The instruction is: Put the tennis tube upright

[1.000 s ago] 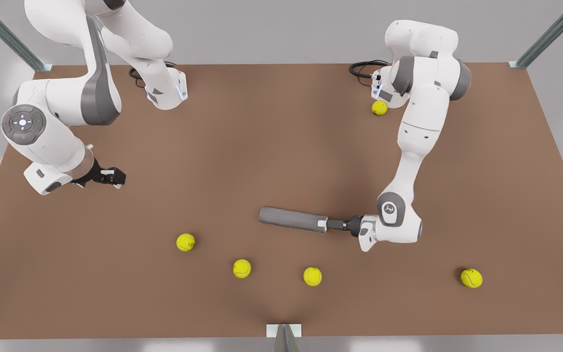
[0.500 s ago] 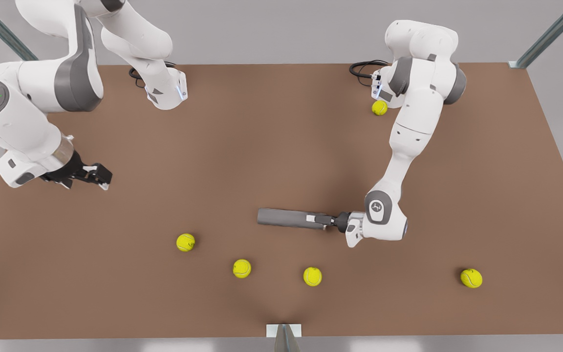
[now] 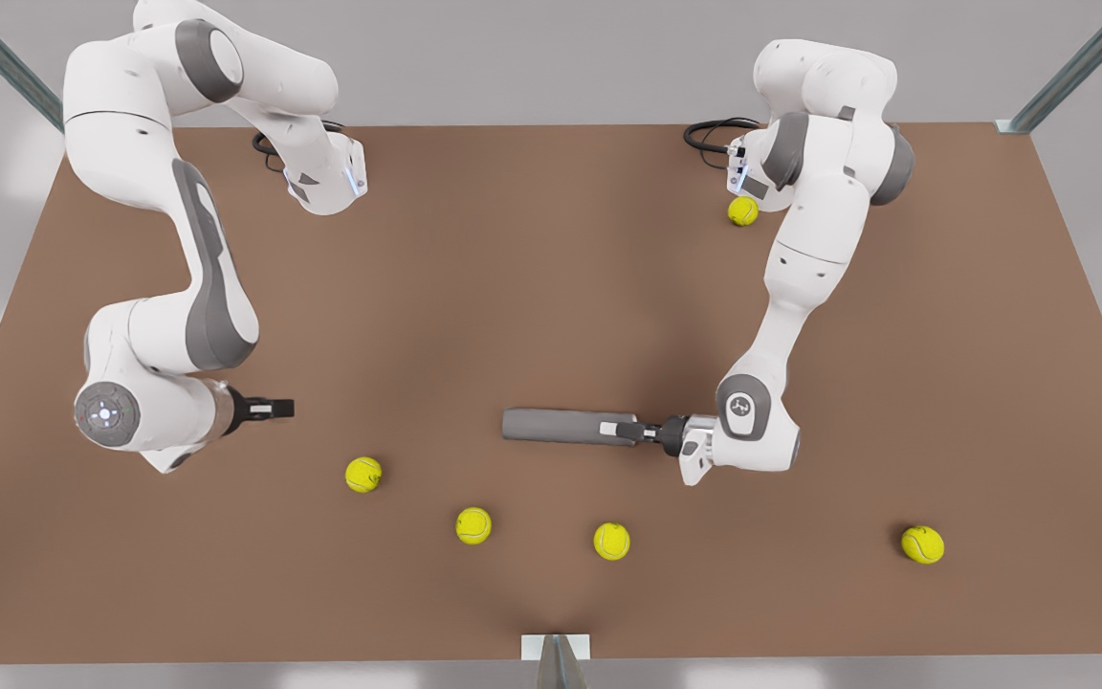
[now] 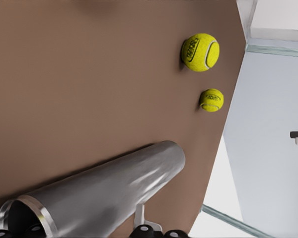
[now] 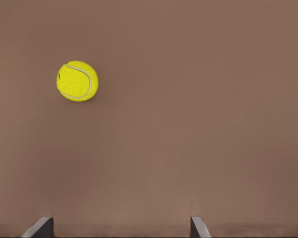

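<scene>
Brown table (image 3: pixel 551 287): left gripper (image 3: pixel 629 431) clasping flat tennis tube (image 3: pixel 561 425), right gripper (image 3: pixel 278 409) wide beside tennis balls (image 3: pixel 363 474).

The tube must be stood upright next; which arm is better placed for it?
Left. Its gripper is at the rim end of the lying tube. The right gripper hangs open, far away.

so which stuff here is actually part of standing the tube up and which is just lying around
Part of the job:
- tennis tube, lying flat on the table
- left gripper, shut on the tube's rim end

Just lying about:
- five yellow tennis balls, e.g. and
- right gripper, open near a tennis ball, waiting
</scene>
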